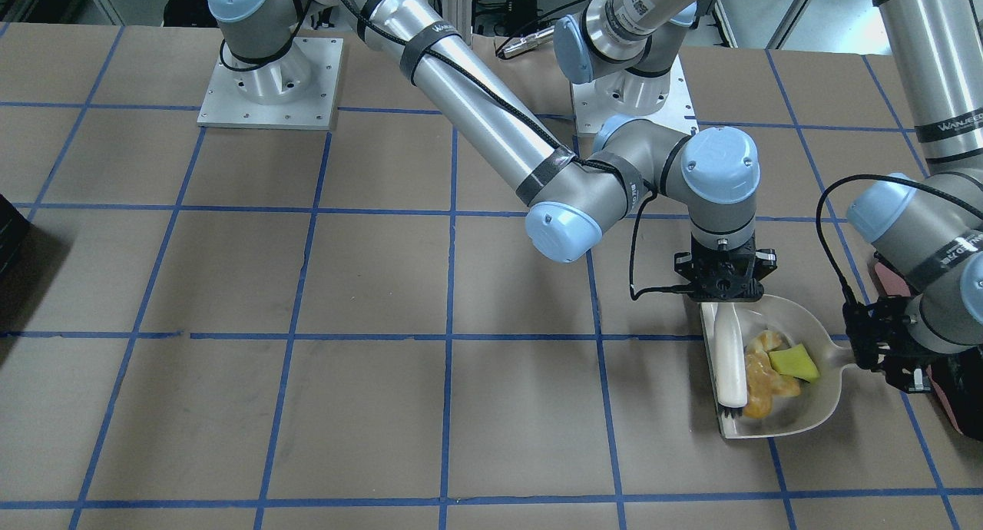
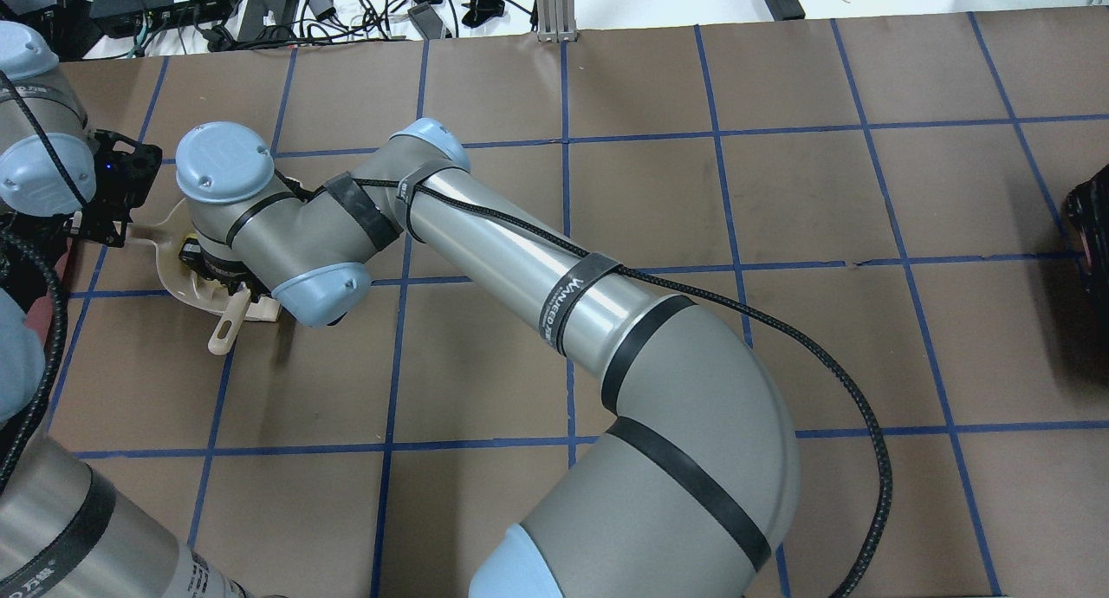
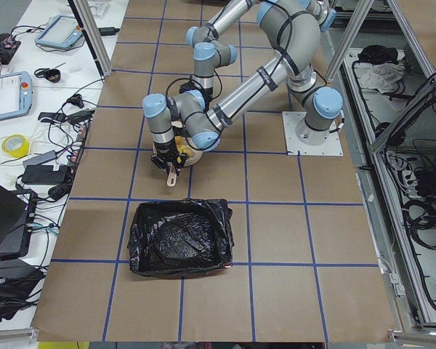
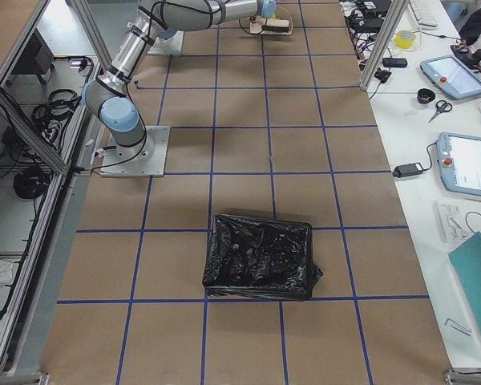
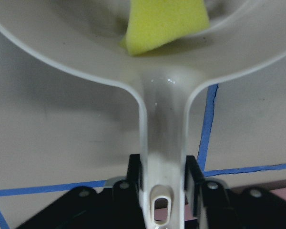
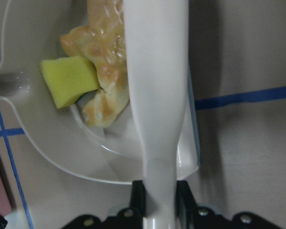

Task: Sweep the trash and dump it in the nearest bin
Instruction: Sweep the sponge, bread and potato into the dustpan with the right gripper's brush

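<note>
The white dustpan (image 1: 802,322) lies on the table and holds the trash. The yellow-green sponge wedge (image 1: 795,362) lies next to the golden-brown croissant piece (image 1: 768,341) and the amber lump (image 1: 756,393). My left gripper (image 1: 872,347) is shut on the dustpan handle, as the left wrist view (image 5: 162,179) shows. My right gripper (image 1: 722,288) is shut on the white brush (image 1: 729,361), which lies along the pan's open side against the trash (image 6: 105,95). The black-lined bin (image 3: 178,240) stands close by, on my left.
The bin's pink side (image 1: 951,407) shows just behind my left wrist. A second black-lined bin (image 4: 260,257) stands at the table's far right end. The brown table (image 1: 369,407) has blue tape lines. Cables and tablets lie beyond the table's far edge.
</note>
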### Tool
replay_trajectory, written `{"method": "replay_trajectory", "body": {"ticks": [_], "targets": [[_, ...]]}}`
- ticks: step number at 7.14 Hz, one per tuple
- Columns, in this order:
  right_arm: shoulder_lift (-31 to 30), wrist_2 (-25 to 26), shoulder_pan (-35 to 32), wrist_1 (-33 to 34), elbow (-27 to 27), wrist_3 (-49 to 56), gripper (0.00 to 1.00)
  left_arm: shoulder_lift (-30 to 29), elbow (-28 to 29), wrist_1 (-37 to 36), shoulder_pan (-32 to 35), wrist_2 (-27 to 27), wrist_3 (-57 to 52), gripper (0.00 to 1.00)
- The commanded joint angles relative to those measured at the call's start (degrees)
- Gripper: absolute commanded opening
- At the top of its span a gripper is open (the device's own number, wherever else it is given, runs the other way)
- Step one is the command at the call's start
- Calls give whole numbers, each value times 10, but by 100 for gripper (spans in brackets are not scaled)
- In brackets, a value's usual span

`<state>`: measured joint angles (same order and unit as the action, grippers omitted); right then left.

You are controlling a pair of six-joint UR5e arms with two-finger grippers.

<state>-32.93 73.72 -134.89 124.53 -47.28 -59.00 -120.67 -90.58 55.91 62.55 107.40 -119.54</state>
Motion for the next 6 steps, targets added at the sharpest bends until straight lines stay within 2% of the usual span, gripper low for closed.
{"method": "replay_trajectory", "body": {"ticks": [1,3,4,6], "targets": [[20,-22,-7,3,45,-10,0,0,1,0,0,-1,0,0],[21,-51,-7,11,47,-13,0,0,1,0,0,-1,0,0],[15,-52,-7,17,47,-13,0,-1,1,0,0,-2,0,0],[1,-42,-7,-15,34,-6,0,-4,1,-1,0,-4,0,0]]}}
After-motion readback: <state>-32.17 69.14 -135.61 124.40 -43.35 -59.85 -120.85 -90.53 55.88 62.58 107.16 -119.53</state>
